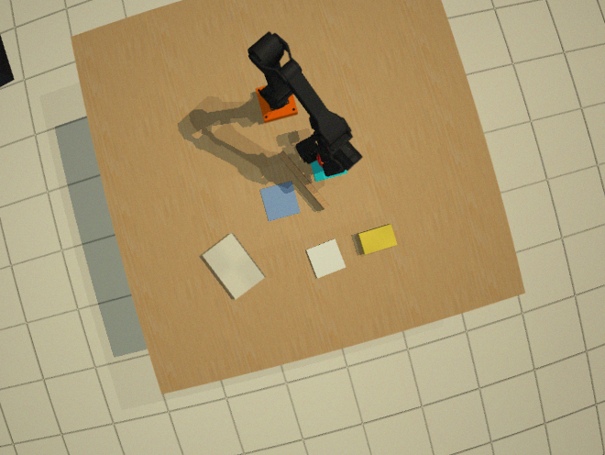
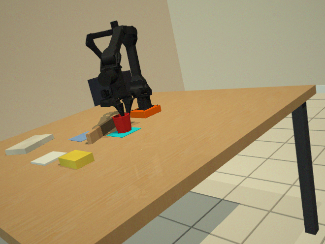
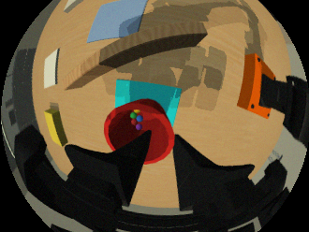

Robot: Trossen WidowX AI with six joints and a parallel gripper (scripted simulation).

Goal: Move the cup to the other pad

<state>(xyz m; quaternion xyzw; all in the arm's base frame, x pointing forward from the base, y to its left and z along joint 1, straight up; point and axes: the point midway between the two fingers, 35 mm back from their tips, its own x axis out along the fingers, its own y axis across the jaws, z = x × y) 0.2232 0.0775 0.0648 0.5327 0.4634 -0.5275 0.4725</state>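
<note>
The red cup (image 1: 320, 160) (image 2: 122, 123) (image 3: 164, 146) stands upright on the cyan pad (image 1: 320, 173) (image 2: 136, 129) (image 3: 140, 88). Several coloured marbles (image 3: 139, 119) lie inside the cup in the wrist view. My gripper (image 2: 125, 114) (image 3: 162, 135) is partly open at the cup's rim, with one finger over the cup's inside and the other outside its wall. The fingers stand apart with the wall between them, not clamped on it. The blue pad (image 1: 279, 205) (image 2: 79, 137) (image 3: 110, 21) bears no cup. In the top view the arm hides most of the cup.
A wooden bar (image 1: 313, 195) (image 2: 94, 136) (image 3: 154, 42) stands between the two pads. A flat white square (image 1: 325, 258) (image 2: 48, 158), a yellow block (image 1: 377, 238) (image 2: 76, 158) and a cream slab (image 1: 233, 266) (image 2: 28, 144) lie farther from the orange arm base (image 2: 146, 112) (image 3: 249, 86).
</note>
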